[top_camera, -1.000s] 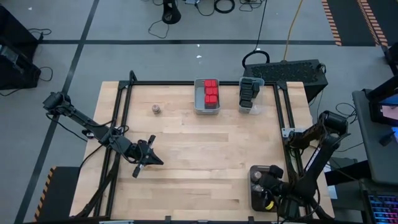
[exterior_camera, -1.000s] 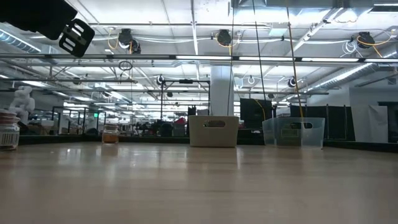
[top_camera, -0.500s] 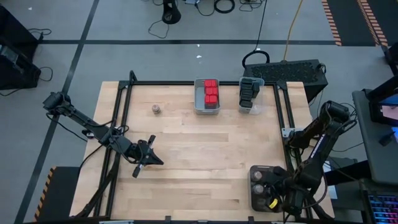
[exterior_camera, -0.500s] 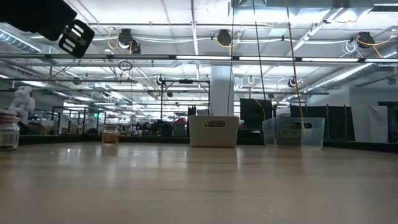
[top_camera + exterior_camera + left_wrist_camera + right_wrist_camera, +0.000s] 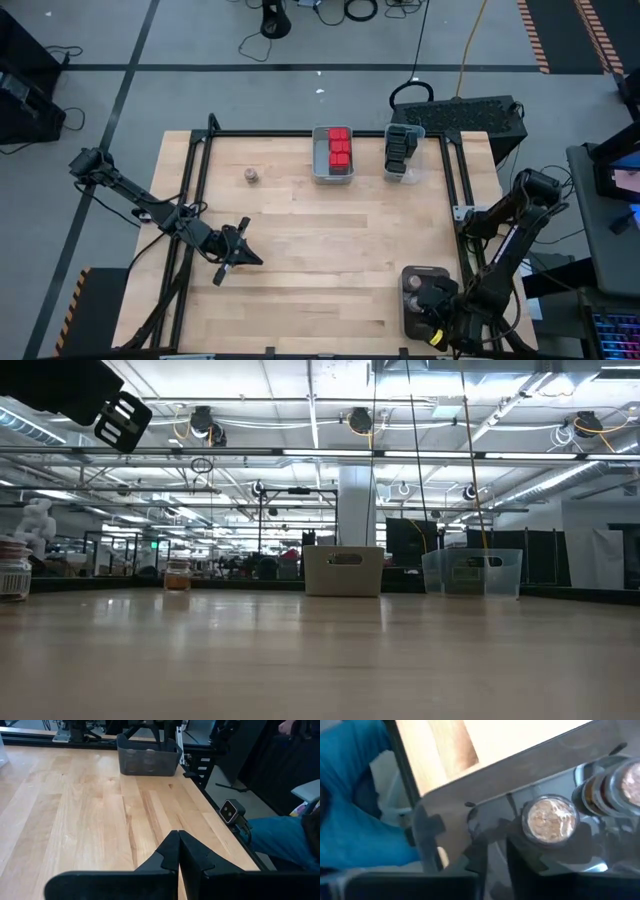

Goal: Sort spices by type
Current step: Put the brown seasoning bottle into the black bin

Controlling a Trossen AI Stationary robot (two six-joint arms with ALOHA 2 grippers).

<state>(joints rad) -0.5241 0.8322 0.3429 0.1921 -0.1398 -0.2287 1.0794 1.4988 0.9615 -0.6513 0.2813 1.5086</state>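
Note:
A lone round jar with a tan-brown top (image 5: 250, 175) stands on the table at the far left; it also shows in the low view (image 5: 178, 575). A grey bin (image 5: 318, 150) at the far edge holds red-capped containers (image 5: 339, 150). A clear bin (image 5: 415, 152) beside it holds black ones (image 5: 398, 148). Another grey bin (image 5: 425, 270) at the near right holds round tan-topped jars (image 5: 550, 820). My right gripper (image 5: 495, 855) hangs nearly shut inside this bin, beside a jar and touching none. My left gripper (image 5: 178, 852) is shut and empty above the table's near left (image 5: 240, 255).
A black frame (image 5: 330, 133) borders the table. A person in blue (image 5: 280, 840) is just beyond the table's near edge, near the near-right bin. Bare wood lies across the table's middle (image 5: 340, 230).
My right arm has shifted over the near-right grey bin, its wrist drawing a little toward the table's right and near edges. The left arm and the containers have stayed still.

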